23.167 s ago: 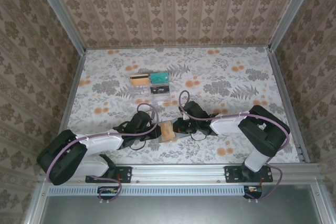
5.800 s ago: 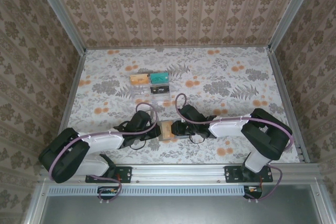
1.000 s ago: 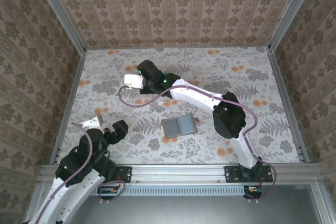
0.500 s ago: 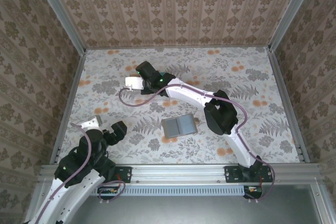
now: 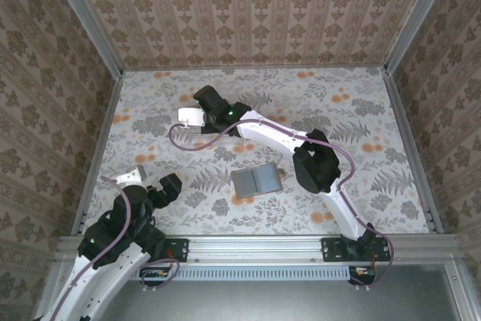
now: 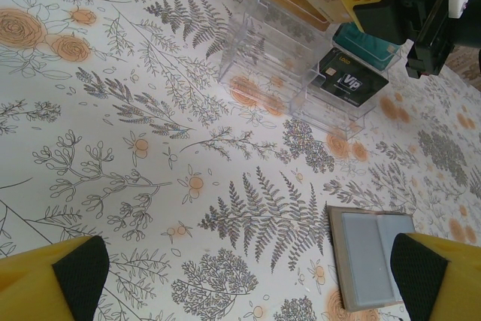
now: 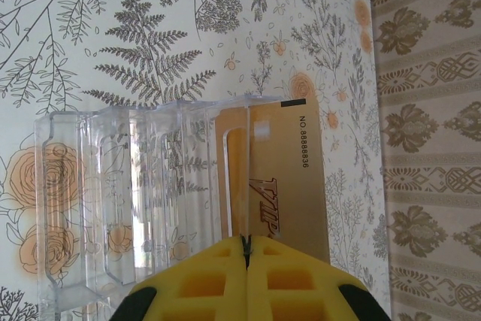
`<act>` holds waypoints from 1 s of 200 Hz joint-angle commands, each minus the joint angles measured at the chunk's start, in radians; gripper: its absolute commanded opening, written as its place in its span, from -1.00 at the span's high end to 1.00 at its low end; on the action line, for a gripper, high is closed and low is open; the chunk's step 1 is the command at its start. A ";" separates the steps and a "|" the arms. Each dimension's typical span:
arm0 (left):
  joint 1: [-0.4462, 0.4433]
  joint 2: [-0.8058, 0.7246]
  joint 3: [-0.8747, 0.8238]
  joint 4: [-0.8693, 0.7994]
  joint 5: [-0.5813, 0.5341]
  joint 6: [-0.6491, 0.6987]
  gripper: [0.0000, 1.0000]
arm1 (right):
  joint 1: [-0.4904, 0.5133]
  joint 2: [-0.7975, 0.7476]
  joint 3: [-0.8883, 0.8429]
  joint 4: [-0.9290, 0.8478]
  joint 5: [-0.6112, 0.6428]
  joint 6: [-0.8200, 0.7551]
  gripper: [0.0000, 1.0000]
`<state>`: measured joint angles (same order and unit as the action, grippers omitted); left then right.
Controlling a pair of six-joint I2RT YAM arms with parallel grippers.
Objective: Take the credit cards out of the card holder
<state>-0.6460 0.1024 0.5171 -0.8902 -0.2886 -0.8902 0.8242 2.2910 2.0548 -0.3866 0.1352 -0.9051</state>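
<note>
**Right fingers clamp a gold card at the stand; left fingers gape beside the open card holder**

The right fingers (image 7: 246, 252) are pressed fully together on the near edge of a thin, rectangular, plastic gold card (image 7: 274, 174) printed with "VIP" and a number. Ahead of those fingers the gold card runs in among the walls of a clear acrylic stand (image 7: 113, 186). The stand has several upright slots and stands on the floral-printed counter (image 7: 150, 20). How deep the card sits in the end slot I cannot tell.

In the left wrist view, a flat plastic teal card (image 6: 366, 41) lies in a slot just below the right fingers. A flat plastic black card (image 6: 347, 80) marked "VIP" lies in the next slot, a little farther from them.

The left fingers (image 6: 244, 280) stand spread as wide as they go and hold nothing. The small, flat, grey-brown, leather-like bifold card holder (image 6: 368, 257) lies opened out on the counter, its pale grey inner panels facing up. It is just ahead of the left fingers, close to the one on the right of that view, without touching it.

The card holder is well apart from the right fingers, back toward the arm bases. The clear acrylic stand lies farther ahead of the left fingers, beyond the card holder.
</note>
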 commanded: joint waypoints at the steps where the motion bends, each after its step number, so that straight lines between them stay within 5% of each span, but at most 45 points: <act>1: 0.008 -0.012 -0.003 -0.005 -0.007 -0.010 -1.00 | -0.007 -0.019 0.046 -0.032 -0.009 0.032 1.00; 125: 0.008 -0.018 -0.014 -0.007 -0.016 -0.010 -1.00 | -0.009 -0.022 -0.022 0.146 0.059 -0.005 1.00; 200: 0.009 -0.021 -0.022 -0.009 -0.016 -0.010 -1.00 | -0.026 0.021 0.007 0.035 -0.009 0.033 1.00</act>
<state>-0.6460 0.0959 0.5079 -0.8906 -0.2893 -0.8902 0.8055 2.2906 2.0403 -0.2989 0.1535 -0.8875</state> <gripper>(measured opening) 0.999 0.054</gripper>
